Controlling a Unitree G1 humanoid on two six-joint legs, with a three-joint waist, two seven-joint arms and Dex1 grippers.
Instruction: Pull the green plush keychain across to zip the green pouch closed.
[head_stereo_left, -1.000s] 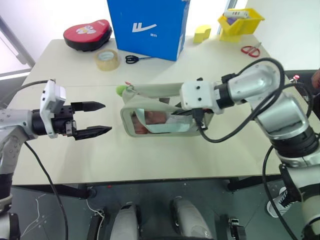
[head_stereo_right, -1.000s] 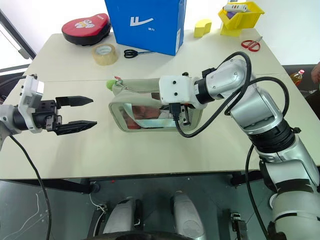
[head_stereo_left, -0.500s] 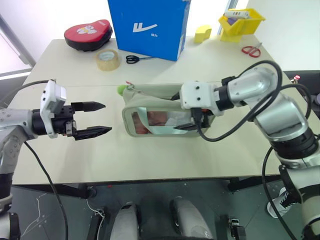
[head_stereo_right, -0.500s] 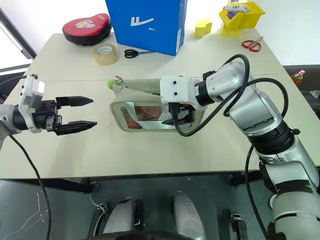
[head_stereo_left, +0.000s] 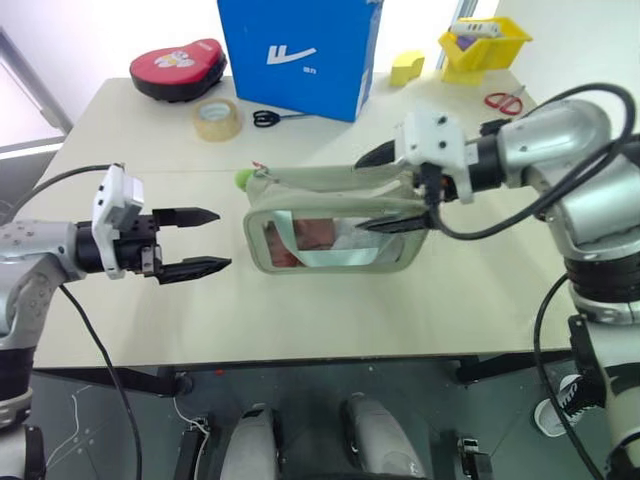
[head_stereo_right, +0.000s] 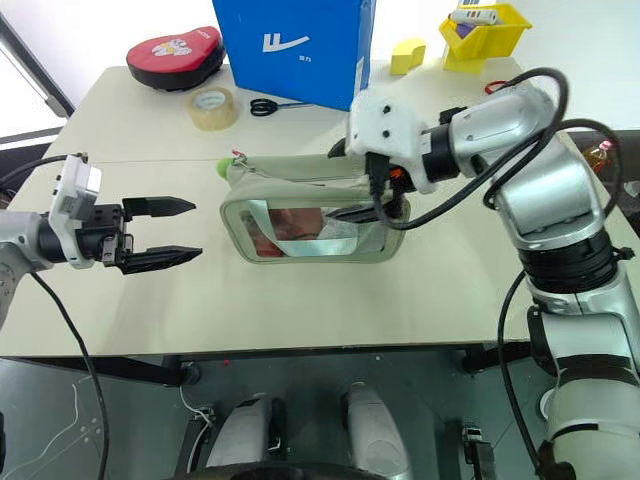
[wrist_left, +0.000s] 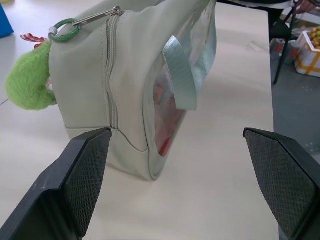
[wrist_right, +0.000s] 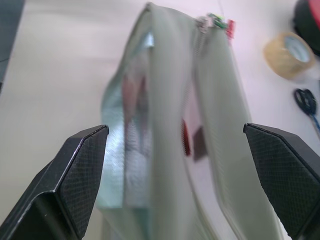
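pale beige, the surface (head_stereo_left: 300, 310) carries the green pouch (head_stereo_left: 330, 225) near its middle, lying lengthwise between the two arms with its clear window toward the robot. behind it, well apart, sit a blue box (head_stereo_left: 297, 52), a roll of tape (head_stereo_left: 216, 119), black scissors (head_stereo_left: 266, 118), a red oval case (head_stereo_left: 177, 68), a yellow-green block (head_stereo_left: 405, 67), a yellow bin (head_stereo_left: 482, 42) and red scissors (head_stereo_left: 502, 100).

the green plush keychain (head_stereo_left: 242, 180) hangs at the pouch's left end, clipped by a small ring to the zipper pull, which the left wrist view shows at that end's top corner. in the right wrist view the top of the pouch gapes along its length, with red contents visible through the gap, so the zipper looks open and the pull appears to be at its starting end. judged from this, the zipping itself is not yet done.

the left end effector (head_stereo_left: 190, 241) hovers level just off the pouch's left end, jaws spread wide and grasping nothing, near the keychain but apart from it. the right end effector (head_stereo_left: 385, 190) sits at the pouch's right end with its fingers released, one above the top edge and one in front of the window; whether a finger brushes the fabric i cannot tell.

what is left: steady the pouch, take the keychain and draw it across to the right end.
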